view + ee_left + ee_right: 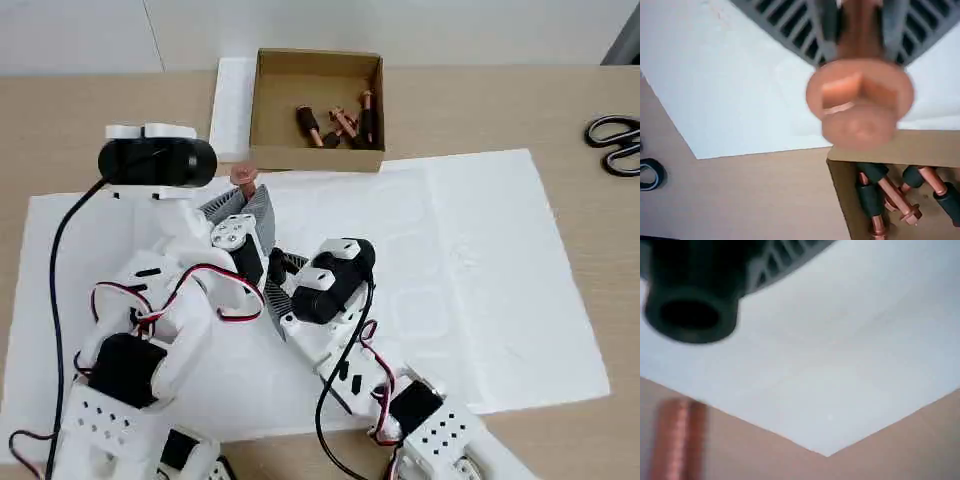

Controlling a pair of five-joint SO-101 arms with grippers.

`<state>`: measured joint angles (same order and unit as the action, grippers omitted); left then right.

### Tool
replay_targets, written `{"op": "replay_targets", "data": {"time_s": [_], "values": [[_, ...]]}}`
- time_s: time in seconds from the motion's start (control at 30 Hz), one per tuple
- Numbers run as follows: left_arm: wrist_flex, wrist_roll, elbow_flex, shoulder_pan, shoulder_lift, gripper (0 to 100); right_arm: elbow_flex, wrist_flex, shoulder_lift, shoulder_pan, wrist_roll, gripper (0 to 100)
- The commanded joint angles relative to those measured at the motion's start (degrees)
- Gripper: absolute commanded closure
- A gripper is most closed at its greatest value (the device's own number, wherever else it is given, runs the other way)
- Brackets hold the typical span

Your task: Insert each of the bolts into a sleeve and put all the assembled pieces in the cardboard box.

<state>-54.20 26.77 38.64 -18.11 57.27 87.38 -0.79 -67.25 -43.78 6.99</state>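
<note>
The cardboard box [265,100] stands at the far side of the table [60,130], and several finished pieces [340,125], copper bolts in dark sleeves, lie inside it. Just in front of the near left corner of the box, the left gripper [243,195] is closed on one bare bolt [243,178]. Its grey fingers [785,25] pinch the shank. The flanged head sticks out past the fingertips toward the box wall, near it but, as far as I can see, not touching. There is no sleeve on this bolt.

The right gripper [281,272] stands farther from the box, behind the left one. It is closed on a black sleeve [690,310], whose open bore looks toward the wrist camera of that arm. In the same wrist view, a threaded copper shank [676,440] shows close by the sleeve. I think it belongs to the held bolt, but I cannot be sure.

From the sleeve, the bolt lies in the direction of the box. Its long axis runs roughly from the box corner back toward the left arm. The axis of the sleeve does not seem to be in line with it. In my judgement, the threaded end and the bore must first come onto one line, and only then can one be pushed into the other. The left arm is the nearer one to the box, so it looks better placed for the drop afterwards. Both grippers hang over the white paper sheet [480,260] that reaches up to the front wall of the box.
</note>
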Motion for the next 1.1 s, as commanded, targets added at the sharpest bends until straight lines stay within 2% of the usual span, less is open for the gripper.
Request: {"op": "replay_targets", "data": {"time_s": [0.0,0.37,0.73,1.07], "values": [[-0.35,0.09,-0.66,-1.93,1.58,99,-1.05,-2.59,-1.54,0.04,-0.53,99.6],[-0.53,-3.25,5.32,-0.88,8.62,99,-1.05,-2.77,-1.54,0.04,-0.79,99.6],[7.38,-3.96,11.03,-0.79,9.41,99,-1.05,-2.77,-1.54,-0.22,-0.79,99.6],[8.97,-4.04,13.41,-0.53,9.32,99,-1.14,-2.77,-1.54,-0.31,-0.7,99.6]]}}
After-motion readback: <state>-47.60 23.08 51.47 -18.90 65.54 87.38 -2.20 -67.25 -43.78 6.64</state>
